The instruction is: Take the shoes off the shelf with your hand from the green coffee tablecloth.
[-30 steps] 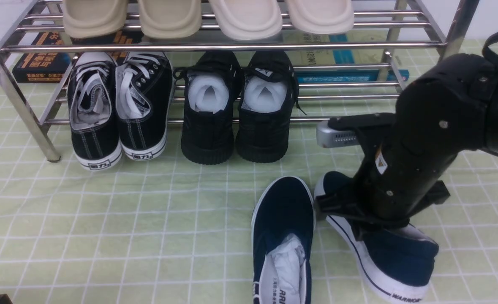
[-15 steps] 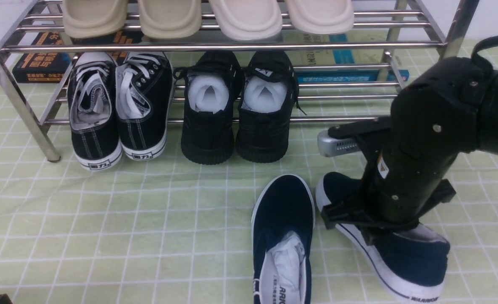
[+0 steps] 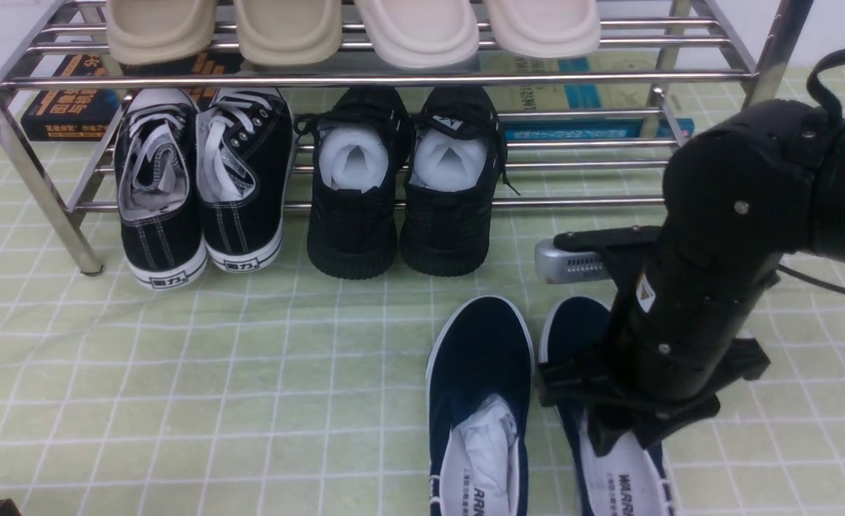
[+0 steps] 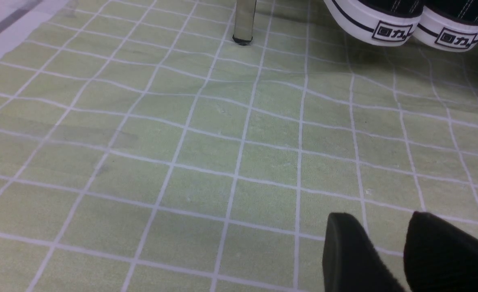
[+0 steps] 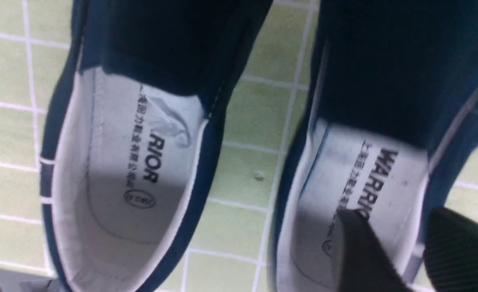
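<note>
Both navy shoes lie flat, side by side, on the green coffee tablecloth (image 3: 178,373) in front of the shelf (image 3: 365,77). The left shoe (image 3: 479,358) (image 5: 121,162) has paper stuffing. My right arm, the hand, covers much of the right shoe (image 3: 580,330) (image 5: 384,81). My right gripper (image 3: 623,423) (image 5: 391,213) is open and straddles that shoe's outer side wall, one finger inside over the insole and one outside. My left gripper (image 4: 378,215) hovers open over bare cloth, empty.
Black lace-up sneakers (image 3: 200,186) and all-black shoes (image 3: 400,201) sit on the lower tier, and beige slippers (image 3: 350,25) on the top tier. Books (image 3: 64,107) lie behind the rack. A steel rack leg (image 4: 245,20) stands near the sneaker heels (image 4: 384,24).
The right shoe has swung from a tilted, angled pose to lying flat and parallel beside the left one. The right gripper's jaws have opened and let go of it.
</note>
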